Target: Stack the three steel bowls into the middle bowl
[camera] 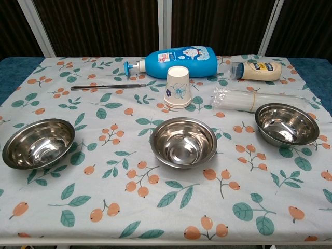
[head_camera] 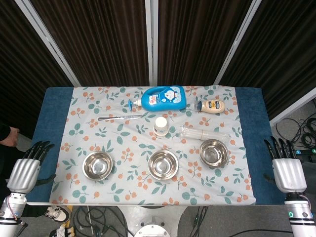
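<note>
Three empty steel bowls stand apart in a row on the floral cloth: the left bowl (head_camera: 97, 165) (camera: 38, 143), the middle bowl (head_camera: 163, 164) (camera: 183, 141) and the right bowl (head_camera: 214, 153) (camera: 286, 124). My left hand (head_camera: 28, 168) hangs off the table's left edge, fingers spread, holding nothing. My right hand (head_camera: 286, 168) hangs off the right edge, likewise empty with fingers apart. Neither hand shows in the chest view.
Behind the bowls stand a paper cup (head_camera: 161, 126) (camera: 177, 87), a blue pump bottle lying down (head_camera: 163, 98) (camera: 176, 61), a squeeze bottle on its side (head_camera: 211, 106) (camera: 257, 69), a clear wrapped pack (head_camera: 205, 132) (camera: 254, 100) and a knife (head_camera: 120, 117) (camera: 106, 87).
</note>
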Available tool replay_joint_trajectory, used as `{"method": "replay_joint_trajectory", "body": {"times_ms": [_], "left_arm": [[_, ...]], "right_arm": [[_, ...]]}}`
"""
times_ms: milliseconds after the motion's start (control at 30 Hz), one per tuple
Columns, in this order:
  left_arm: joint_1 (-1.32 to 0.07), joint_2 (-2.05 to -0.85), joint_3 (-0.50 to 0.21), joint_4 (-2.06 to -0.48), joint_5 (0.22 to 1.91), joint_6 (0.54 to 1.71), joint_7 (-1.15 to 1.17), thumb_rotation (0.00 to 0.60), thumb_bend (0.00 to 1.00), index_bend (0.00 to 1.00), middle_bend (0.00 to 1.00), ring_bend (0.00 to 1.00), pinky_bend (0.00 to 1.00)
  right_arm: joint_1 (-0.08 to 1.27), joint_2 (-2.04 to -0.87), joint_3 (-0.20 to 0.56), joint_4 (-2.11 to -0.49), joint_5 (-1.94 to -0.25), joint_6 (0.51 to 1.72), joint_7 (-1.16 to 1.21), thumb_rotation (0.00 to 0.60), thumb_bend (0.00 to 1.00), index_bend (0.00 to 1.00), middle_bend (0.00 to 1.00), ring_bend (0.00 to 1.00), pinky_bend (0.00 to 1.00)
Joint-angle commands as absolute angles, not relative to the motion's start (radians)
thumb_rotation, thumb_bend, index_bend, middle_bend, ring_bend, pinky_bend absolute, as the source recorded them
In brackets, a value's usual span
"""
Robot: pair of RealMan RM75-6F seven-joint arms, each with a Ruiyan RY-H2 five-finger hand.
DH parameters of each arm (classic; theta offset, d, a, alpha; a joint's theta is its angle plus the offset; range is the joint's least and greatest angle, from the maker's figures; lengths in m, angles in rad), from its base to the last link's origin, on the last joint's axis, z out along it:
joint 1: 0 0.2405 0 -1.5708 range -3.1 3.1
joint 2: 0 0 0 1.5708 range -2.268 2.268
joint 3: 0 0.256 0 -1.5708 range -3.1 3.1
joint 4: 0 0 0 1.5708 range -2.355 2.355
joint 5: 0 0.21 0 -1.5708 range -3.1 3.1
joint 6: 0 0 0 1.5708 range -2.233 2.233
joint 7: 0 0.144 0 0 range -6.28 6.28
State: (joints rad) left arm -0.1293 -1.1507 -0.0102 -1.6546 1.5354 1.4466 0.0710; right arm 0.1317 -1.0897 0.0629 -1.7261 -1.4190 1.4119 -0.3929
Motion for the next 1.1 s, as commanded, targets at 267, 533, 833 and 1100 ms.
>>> {"method": "replay_joint_trajectory", "body": {"times_ms": [267,533,833,1100], "left_arm": [[-0.125,-1.138,-0.003,-1.660,1.541,1.448,0.071,0.600,0.14,0.20,0.22,0.13,0.23],[-0.129,-1.138,0.000,-1.660,1.544,1.439,0.075,0.600,0.14,0.20,0.22,0.13,0.23],[-0.118,-1.132,0.002,-1.642,1.547,1.456,0.053,0.600,0.14,0.20,0.22,0.13,0.23],[-0.116,-1.124,0.004,-1.624,1.541,1.448,0.011,0.600,0.14,0.20,0.22,0.13,0.23]], "right_arm": [[0.133,-1.099,0.057,-1.717,-1.421,1.403,-0.385,0.600,0.03,0.05,0.01,0.00,0.00],[0.199,-1.133,0.043,-1.734,-1.430,1.300,-0.503,0.600,0.03,0.07,0.12,0.07,0.04],[0.321,-1.237,0.049,-1.738,-1.397,1.131,-0.677,0.600,0.05,0.33,0.38,0.60,0.59],[0.376,-1.353,0.054,-1.646,-1.305,1.060,-0.754,0.600,0.08,0.39,0.43,0.63,0.61]]}}
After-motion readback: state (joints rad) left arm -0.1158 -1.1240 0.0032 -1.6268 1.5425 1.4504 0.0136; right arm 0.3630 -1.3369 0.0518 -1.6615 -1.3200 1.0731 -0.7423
